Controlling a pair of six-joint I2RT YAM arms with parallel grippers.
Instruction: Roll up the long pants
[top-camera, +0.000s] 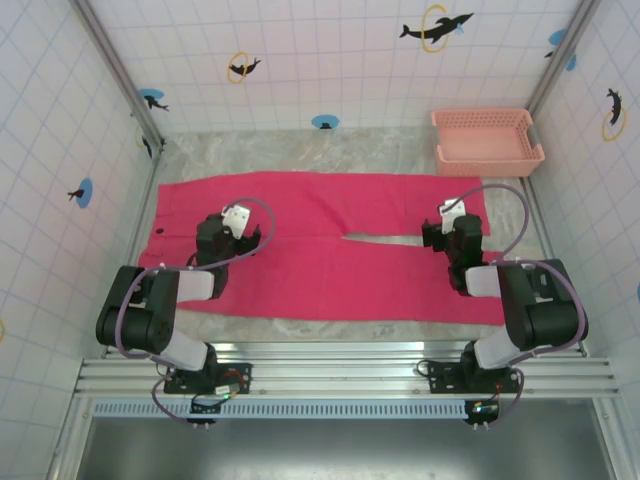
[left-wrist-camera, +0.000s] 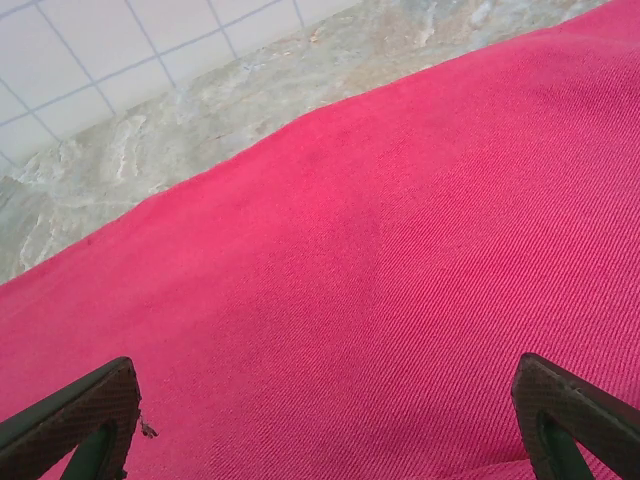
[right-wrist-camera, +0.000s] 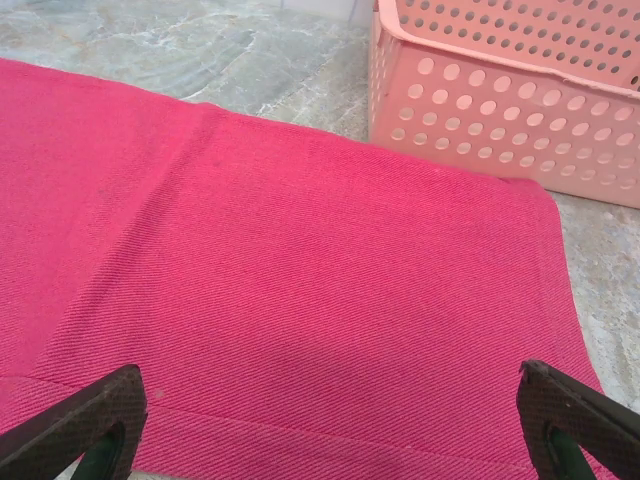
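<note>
Long pants (top-camera: 320, 205) flat on table (top-camera: 290, 150) (basket (top-camera: 488, 158) nearby), left jaws spread over waist, right jaws spread over hems

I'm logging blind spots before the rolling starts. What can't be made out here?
Top view: the left arm and right arm hide parts of the long pants.
Left wrist view: the bottom edge cuts off the left gripper.
Right wrist view: same for the right gripper; frame edges crop the lattice basket.

Flat long pants (right-wrist-camera: 300, 280) on marbled table (right-wrist-camera: 150, 50), pink basket (right-wrist-camera: 500, 110) just beside the far corner, gripper (right-wrist-camera: 330, 425) fingertips wide apart.
</note>
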